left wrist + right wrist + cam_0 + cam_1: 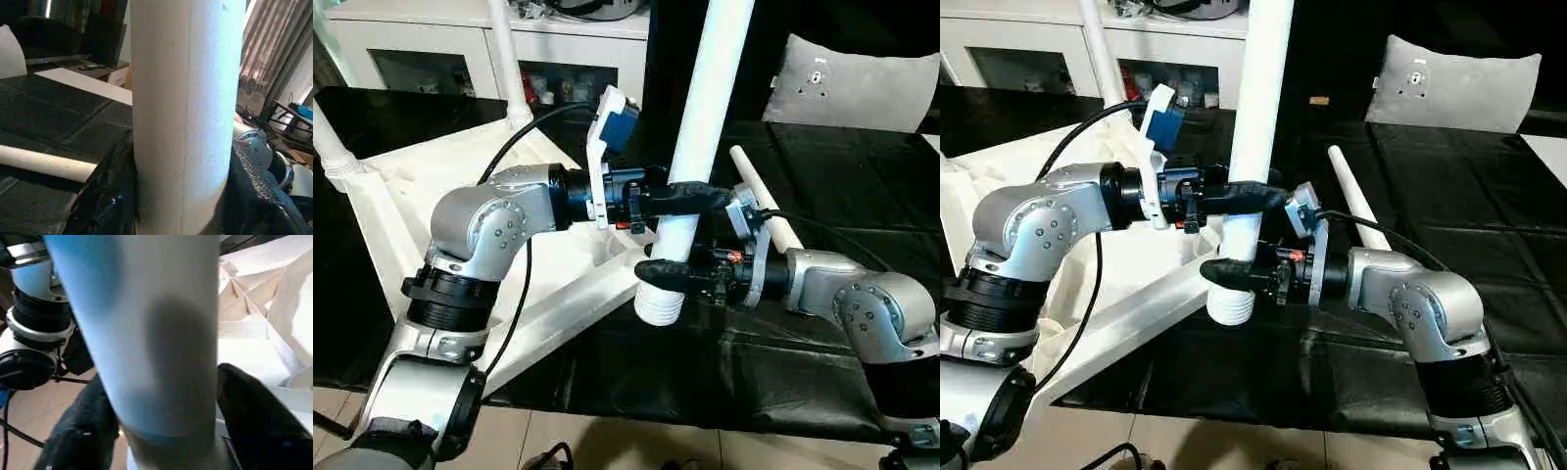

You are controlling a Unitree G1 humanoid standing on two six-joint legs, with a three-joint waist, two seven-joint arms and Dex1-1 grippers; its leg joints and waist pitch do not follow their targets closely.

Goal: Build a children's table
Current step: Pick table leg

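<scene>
Right now both my grippers are on one table leg (pixel 705 127), held nearly upright in the air over the near edge of the black table (pixel 862 186). My left gripper (pixel 690 196) is clamped on the leg from the left, higher up; both wrist views show dark fingers pressed against either side of the white tube. My right gripper (pixel 664 274) sits lower, from the right, just above the ribbed screw end (pixel 659 308), fingers hugging the tube there too, so I call it gripping. Two grips stacked like this keep the long leg from tipping, my guess.

Tabletop (pixel 460 186) lies upside down, ribs up, tilted, to my left, its near corner close beside the leg's lower end. Two legs already stand in its far corners: one (pixel 509 59) near the cabinet (pixel 460 39), one (pixel 331 142) at the picture's left edge. Another spare leg (pixel 769 201) lies flat on the black table behind my right wrist. Grey cushion (pixel 857 83) far right, not involved.

Screw end hangs free, not in any socket yet. Next move probably needs the leg carried over to an open corner socket and lined up straight; risk is the thread catching crooked.
</scene>
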